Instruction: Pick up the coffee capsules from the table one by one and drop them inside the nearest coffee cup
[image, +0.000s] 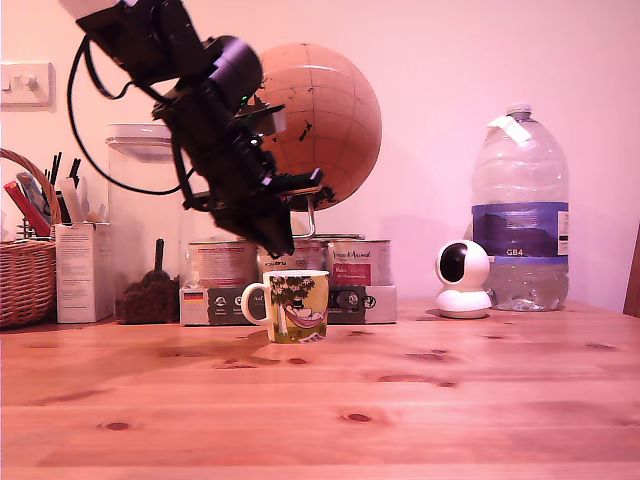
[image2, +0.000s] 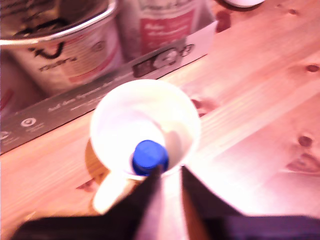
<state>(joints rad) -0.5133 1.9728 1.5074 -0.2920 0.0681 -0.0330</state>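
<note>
Fingers (image2: 150, 200) of the tool (image: 283, 247) hung just above the coffee cup (image: 298, 306), a little apart, with nothing held between them. In the wrist view they were dark and blurry, and their bases were cut off. One blue capsule (image2: 149, 157) lay inside the cup, down at the bottom. The exterior view could not see it behind the cup's wall. The cup stood on the tabletop (image: 420, 400), in front of some tins (image: 358, 262).
</note>
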